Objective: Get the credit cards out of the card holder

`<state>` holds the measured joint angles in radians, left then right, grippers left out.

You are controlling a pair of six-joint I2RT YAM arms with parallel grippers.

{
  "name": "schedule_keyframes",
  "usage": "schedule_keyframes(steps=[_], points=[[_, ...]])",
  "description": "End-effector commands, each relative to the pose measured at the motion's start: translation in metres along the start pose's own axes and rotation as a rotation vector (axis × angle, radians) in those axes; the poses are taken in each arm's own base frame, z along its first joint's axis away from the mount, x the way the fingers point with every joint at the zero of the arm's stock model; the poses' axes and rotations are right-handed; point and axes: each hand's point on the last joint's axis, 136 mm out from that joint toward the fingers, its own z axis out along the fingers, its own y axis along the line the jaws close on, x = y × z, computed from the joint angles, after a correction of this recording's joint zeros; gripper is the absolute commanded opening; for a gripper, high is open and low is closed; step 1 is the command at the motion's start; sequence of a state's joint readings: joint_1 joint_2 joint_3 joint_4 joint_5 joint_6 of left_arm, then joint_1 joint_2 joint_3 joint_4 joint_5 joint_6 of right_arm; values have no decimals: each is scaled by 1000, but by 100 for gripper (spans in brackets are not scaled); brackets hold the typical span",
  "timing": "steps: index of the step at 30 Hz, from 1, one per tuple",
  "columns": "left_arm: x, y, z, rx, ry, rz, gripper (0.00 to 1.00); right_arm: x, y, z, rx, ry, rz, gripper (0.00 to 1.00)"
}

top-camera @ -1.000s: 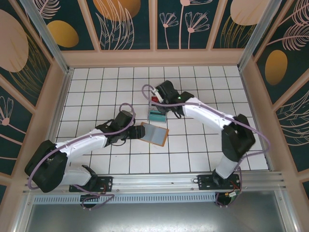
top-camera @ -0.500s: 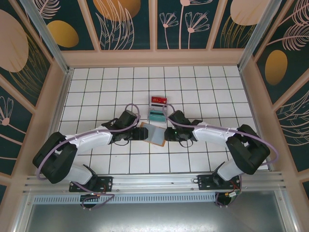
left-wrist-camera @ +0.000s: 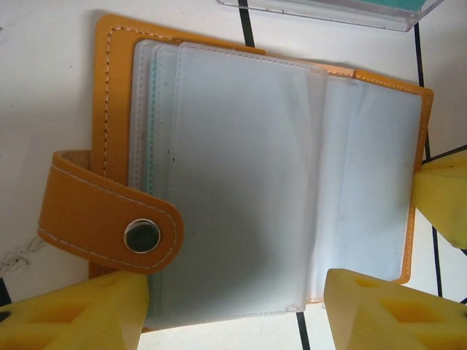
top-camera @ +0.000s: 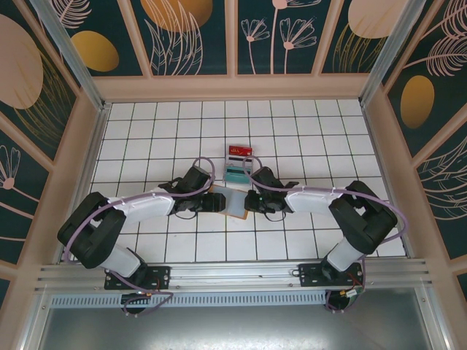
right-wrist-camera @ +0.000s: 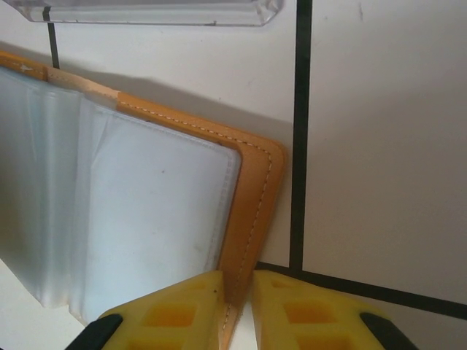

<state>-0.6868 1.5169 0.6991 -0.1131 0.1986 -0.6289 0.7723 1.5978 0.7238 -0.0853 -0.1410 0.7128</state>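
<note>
The right tool (right-wrist-camera: 237,288) was clenched on the card holder (right-wrist-camera: 252,189). Its two yellow fingers (right-wrist-camera: 171,313) stood close together, with the holder's stitched orange border pinched between them near a corner. From above, this tool (top-camera: 252,202) met the right edge of the holder (top-camera: 233,200).

The left tool (left-wrist-camera: 233,295) was released. Its fingers (left-wrist-camera: 80,313) stood wide apart, one at each end of the holder's near edge, spanning the stack of clear sleeves (left-wrist-camera: 241,182). I could not tell whether the pads touched the holder. In the top view the left tool (top-camera: 211,200) sat at the holder's left edge, so the holder lay between the two tools.

The holder (left-wrist-camera: 109,87) lay open and flat, its frosted sleeves facing up inside the orange border. A thin teal-green line showed along the left side of the stack. An orange strap (left-wrist-camera: 87,211) came in from the left edge and rested on the sleeves, its metal stud (left-wrist-camera: 142,235) facing up. At the right edge another yellow finger (left-wrist-camera: 445,197) sat against the border.

All of this was near the middle of the white-tiled worktop (top-camera: 146,124). Just beyond the holder lay the teal card (top-camera: 236,173), and just beyond that the red card (top-camera: 239,152), both in a clear plastic tray
</note>
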Motion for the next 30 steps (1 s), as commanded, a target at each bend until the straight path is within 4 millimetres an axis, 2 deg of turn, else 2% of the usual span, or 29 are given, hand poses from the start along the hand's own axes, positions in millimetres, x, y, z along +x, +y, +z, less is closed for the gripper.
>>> schedule_keyframes(steps=[1, 5, 10, 27, 30], points=[[-5, -6, 2, 21, -10, 23, 66, 2, 1, 9, -3, 9, -6, 19], [-3, -6, 6, 27, 8, 23, 66, 2, 1, 10, -5, 13, -7, 19], [-2, -17, 9, 90, 27, 17, 65, 2, 2, 10, -9, 11, -5, 19], [-1, -56, -2, 231, 35, 100, 65, 4, 0, 16, 1, 27, 5, 19], [-2, -66, -6, 261, 33, 125, 63, 5, -1, 16, 5, 27, 7, 19]])
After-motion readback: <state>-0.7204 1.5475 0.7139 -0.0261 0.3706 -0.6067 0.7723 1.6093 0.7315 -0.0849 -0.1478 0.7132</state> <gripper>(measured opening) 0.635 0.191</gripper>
